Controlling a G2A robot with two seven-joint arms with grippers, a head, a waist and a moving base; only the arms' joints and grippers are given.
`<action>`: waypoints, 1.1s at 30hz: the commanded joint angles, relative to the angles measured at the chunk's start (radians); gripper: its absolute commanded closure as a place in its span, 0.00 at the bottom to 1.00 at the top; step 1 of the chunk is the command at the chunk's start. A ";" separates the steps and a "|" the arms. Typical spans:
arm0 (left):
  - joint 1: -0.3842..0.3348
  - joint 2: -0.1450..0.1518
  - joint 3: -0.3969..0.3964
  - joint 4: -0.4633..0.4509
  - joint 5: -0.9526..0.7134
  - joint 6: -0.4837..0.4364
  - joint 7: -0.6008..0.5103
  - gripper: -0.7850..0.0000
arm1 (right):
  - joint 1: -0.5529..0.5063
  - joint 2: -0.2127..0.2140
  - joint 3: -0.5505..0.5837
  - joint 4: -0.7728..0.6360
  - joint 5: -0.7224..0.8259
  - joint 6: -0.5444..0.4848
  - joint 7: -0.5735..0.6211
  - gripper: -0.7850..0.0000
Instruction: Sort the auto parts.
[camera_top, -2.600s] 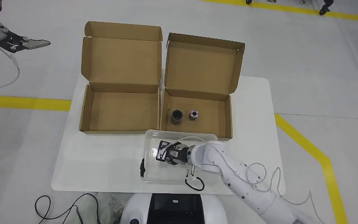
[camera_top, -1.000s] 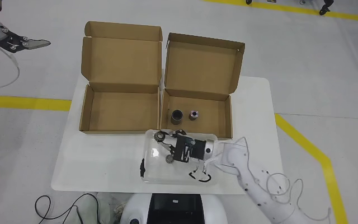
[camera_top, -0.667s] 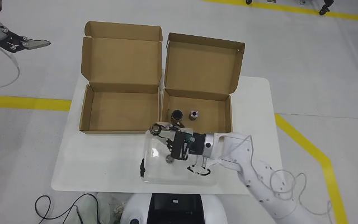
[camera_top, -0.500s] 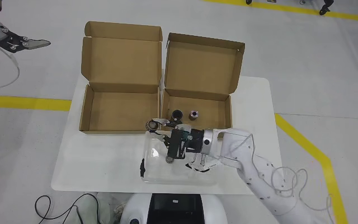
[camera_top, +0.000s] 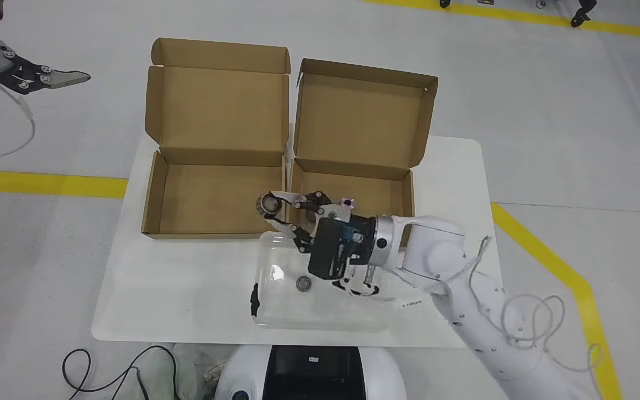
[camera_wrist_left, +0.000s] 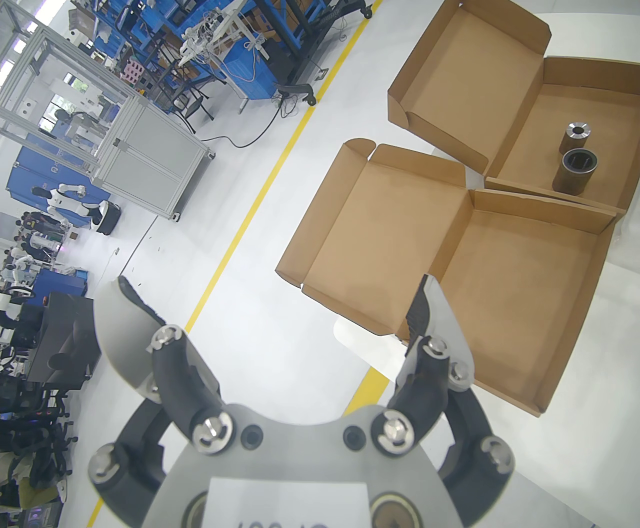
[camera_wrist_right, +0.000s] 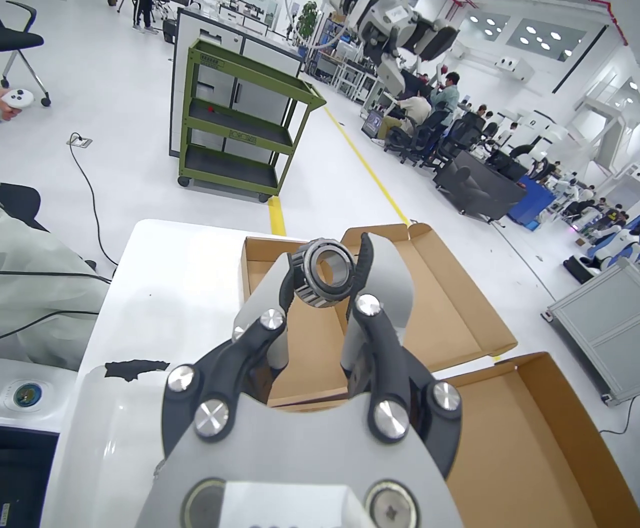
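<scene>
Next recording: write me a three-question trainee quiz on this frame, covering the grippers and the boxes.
1. True or false: the right gripper is shut on a bearing.
2. How many cylinders stand in the right box? A: none. B: two. C: four.
3. Fill the gap: the left gripper, held off the table, is ___.

Key: 1 true; 2 B; 3 open.
</scene>
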 joint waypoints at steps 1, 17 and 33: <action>0.000 0.000 0.000 0.000 0.000 0.000 0.000 0.00 | 0.012 -0.001 0.001 -0.020 0.006 -0.003 0.029 1.00; 0.000 0.000 0.000 0.000 0.000 0.000 0.000 0.00 | 0.081 -0.012 0.015 -0.079 0.075 0.015 0.170 1.00; 0.000 0.000 0.000 0.000 0.000 0.000 0.000 0.00 | 0.061 -0.017 -0.023 0.026 0.090 -0.009 0.168 1.00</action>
